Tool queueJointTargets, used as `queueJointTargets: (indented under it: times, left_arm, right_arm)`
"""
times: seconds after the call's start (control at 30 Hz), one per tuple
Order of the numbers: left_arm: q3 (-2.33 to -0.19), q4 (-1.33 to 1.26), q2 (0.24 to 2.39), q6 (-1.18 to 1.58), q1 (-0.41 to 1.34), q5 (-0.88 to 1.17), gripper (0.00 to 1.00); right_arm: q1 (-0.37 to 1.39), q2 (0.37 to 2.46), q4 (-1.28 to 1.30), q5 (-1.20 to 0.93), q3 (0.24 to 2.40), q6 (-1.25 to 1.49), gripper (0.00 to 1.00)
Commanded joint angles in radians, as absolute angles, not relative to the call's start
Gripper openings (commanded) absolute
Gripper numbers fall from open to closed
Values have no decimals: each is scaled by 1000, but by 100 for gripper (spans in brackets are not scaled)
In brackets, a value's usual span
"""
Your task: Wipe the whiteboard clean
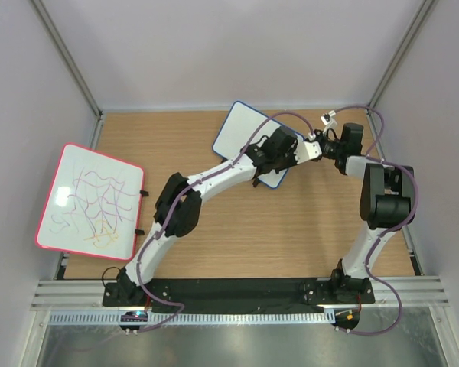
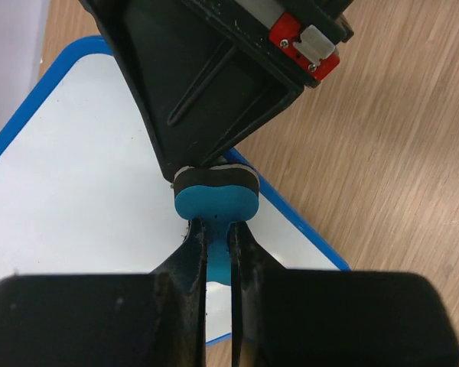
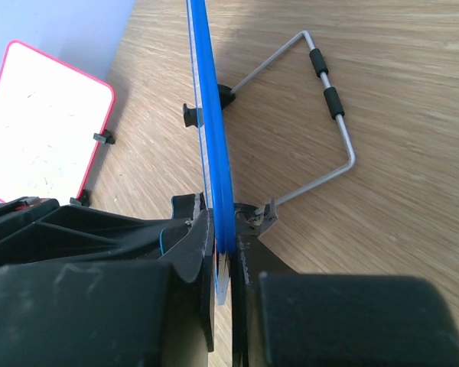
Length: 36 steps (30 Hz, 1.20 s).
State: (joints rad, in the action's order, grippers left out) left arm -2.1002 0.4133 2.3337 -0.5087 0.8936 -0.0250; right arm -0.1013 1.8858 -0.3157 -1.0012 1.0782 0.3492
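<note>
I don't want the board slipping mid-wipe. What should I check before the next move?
1. Left end effector gripping the eraser: ok.
2. Right end effector clamped on the whiteboard edge: ok.
3. Whiteboard free of marks: ok on the part the left wrist view shows; rest cannot tell.
4. Eraser pad flat on the whiteboard: cannot tell.
5. Gap between eraser and right end effector: not ok, they look to be touching.
6. Red-framed board out of the way: ok.
</note>
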Motion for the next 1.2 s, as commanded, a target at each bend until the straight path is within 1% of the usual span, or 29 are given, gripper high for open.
queueJointTargets:
  times: [0.0,0.2,0.33,0.47,0.57,0.7,0.97,1.17]
  left_arm:
    - [-2111,456,2382,-520,893,-26,0]
    - [-2039,422,2359,-531,871,-71,0]
    - [-1846,353,2301,-546,825,-92,0]
    - [-1775,336,2272,-558,759,-117,0]
    - [-1770,333,2270,-555,720,-117,0]
    - [-1796,334,2267,-552,724,-106,0]
    - [-1943,383,2301,-532,842,-91,0]
    - [-1939,439,2243,-480,877,-17,0]
  right_arm:
    - [-91,1845,-268,-988,1080,259,1]
    - [-89,1842,-250,-989,1080,242,1]
    - [-91,1841,-218,-979,1080,221,1]
    - [-91,1845,-201,-980,1088,212,1]
    - [-89,1841,-198,-976,1086,207,1]
    - [-89,1836,-187,-968,1086,201,1]
    - [-89,1833,-161,-954,1089,189,1]
    - [-89,1835,-114,-911,1097,152,1]
